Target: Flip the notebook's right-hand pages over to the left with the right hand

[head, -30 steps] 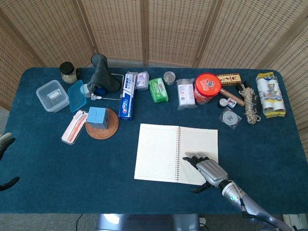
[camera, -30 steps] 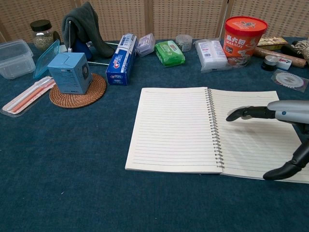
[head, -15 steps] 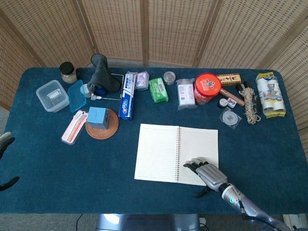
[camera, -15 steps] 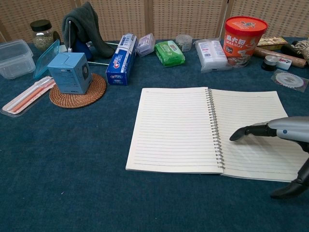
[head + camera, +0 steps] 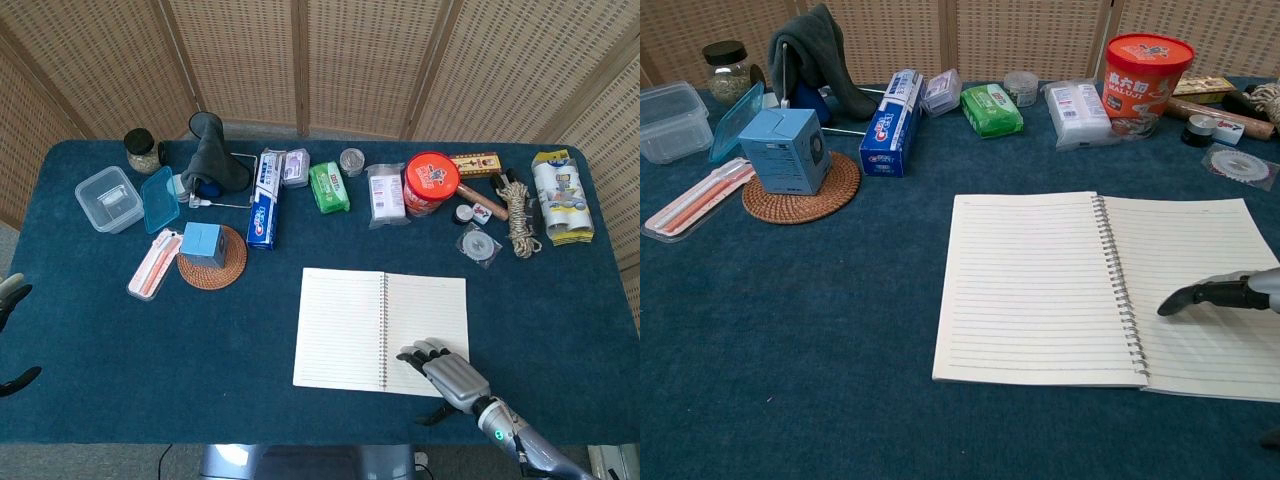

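Your right robot hand (image 5: pixel 448 368) sits fingers spread, holding nothing, on the notebook (image 5: pixel 380 317)'s lower right page, probably to drag the notebook right and nearer. The notebook lies open just below the red tub (image 5: pixel 431 183).

You see a cream notebook (image 5: pixel 380 330) with fine ruled lines on a dark blue table (image 5: pixel 120 360); your right hand (image 5: pixel 452 375) is grey with black fingertips (image 5: pixel 1175 301). Behind stand a red tub (image 5: pixel 431 183), a green packet (image 5: pixel 329 187) and tan woven screens (image 5: pixel 350 60).
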Robot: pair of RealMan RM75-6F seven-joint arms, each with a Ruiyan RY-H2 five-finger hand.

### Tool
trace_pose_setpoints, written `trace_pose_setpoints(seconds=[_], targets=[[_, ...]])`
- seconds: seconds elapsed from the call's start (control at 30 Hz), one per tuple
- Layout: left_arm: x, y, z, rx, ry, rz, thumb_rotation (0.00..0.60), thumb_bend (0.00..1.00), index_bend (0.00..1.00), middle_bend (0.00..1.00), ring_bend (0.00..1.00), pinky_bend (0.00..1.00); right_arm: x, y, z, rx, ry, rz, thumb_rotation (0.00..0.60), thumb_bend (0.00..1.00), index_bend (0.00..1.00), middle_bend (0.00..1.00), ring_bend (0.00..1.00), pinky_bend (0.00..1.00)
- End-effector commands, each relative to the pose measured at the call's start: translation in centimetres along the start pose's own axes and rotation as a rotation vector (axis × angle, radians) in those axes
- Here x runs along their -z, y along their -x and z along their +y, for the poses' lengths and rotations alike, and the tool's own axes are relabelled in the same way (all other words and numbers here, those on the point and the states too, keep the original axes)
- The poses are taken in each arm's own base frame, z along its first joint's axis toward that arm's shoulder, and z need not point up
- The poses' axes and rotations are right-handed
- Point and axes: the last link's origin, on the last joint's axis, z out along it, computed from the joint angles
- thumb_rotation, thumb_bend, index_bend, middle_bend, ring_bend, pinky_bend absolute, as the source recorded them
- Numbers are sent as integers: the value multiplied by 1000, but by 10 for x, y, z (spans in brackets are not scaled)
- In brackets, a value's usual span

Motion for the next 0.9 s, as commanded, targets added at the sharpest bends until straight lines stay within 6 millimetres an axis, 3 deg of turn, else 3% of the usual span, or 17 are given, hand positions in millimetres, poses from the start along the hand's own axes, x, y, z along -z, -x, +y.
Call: trace_pose_setpoints(seconds=[0.03,0.3,0.47,0.7,0.9], targets=[[-1,0,2,4,8,2,600,26,0,0,0,41,13,6,10,-7,39,-4,450,127,113,229,50,0],[-4,1,6,13,27,3,600,26,0,0,0,41,44,20,21,-61,103,8,449,146,114,228,51,0],[-5,3,6,18,34,2,600,26,0,0,0,41,52,19,19,-51,96,30,439,147,114,226,51,0],[-5,3,4,17,28,2,600,26,0,0,0,42,32,-10,17,-51,79,112,434,145,114,212,51,0],[-3,5,2,19,15,-6,600,26,0,0,0,41,0,-30,24,-52,96,100,435,146,113,158,30,0]])
